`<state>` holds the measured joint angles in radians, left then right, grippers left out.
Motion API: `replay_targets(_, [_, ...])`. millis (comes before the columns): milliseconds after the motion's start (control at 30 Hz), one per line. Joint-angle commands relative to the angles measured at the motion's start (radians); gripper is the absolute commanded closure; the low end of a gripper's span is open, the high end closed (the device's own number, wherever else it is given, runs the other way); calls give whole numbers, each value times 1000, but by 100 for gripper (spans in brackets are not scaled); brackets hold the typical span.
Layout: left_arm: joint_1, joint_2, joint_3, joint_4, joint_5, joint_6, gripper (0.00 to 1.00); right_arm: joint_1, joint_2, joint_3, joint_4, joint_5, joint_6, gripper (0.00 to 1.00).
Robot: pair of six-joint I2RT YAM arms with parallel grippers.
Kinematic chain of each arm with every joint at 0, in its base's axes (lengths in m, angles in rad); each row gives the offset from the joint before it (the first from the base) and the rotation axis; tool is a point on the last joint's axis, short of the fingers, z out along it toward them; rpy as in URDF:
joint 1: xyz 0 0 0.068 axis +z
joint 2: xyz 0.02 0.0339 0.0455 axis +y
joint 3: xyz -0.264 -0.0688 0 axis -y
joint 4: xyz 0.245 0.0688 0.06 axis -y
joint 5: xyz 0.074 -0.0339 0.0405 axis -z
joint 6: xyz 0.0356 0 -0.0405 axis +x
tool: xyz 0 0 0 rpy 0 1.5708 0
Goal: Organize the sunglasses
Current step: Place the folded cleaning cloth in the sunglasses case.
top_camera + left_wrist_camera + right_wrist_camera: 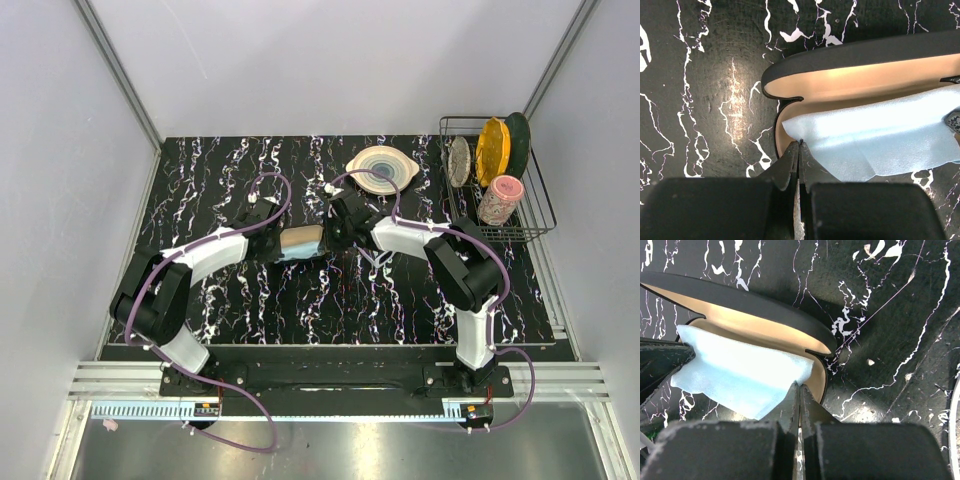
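Left tool [800,146] and right tool [799,388], both closed, pinch the blue cloth [875,137] over the open case [850,55].

No text, label, brand, number or sign readable in any of my views. Pale ruled strip [130,410] low in top view: fine marks only, too small for me to read.
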<state>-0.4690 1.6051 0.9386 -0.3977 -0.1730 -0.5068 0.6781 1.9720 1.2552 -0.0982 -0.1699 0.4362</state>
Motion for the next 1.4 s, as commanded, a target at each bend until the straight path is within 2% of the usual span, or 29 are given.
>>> replay_targets(0, [-3, -5, -4, 30, -56, -13, 100, 8, -44, -14, 58, 50, -27, 100])
replay_targets(433, [-8, 49, -1, -4, -74, -24, 100, 11, -36, -17, 14, 29, -36, 100])
replay_targets(500, [-8, 55, 2, -18, -72, -26, 100, 11, -32, -17, -4, 23, -31, 96])
replay_targets(533, [-11, 59, 0, -21, -72, -29, 96, 12, -32, -19, -11, 23, -30, 88])
replay_targets(633, [-19, 65, 0, -29, -79, -35, 91, 12, -36, -31, -21, 39, -19, 76])
replay_targets(767, [-22, 62, 0, -36, -89, -42, 81, 11, -48, -45, -32, 58, -11, 70])
replay_targets(1233, [-23, 20, 5, -50, -112, -62, 71, 11, -44, -39, -48, 58, 6, 72])
replay_targets(1367, [-23, -10, 6, -55, -129, -72, 61, 12, -41, -42, -47, 56, 9, 73])
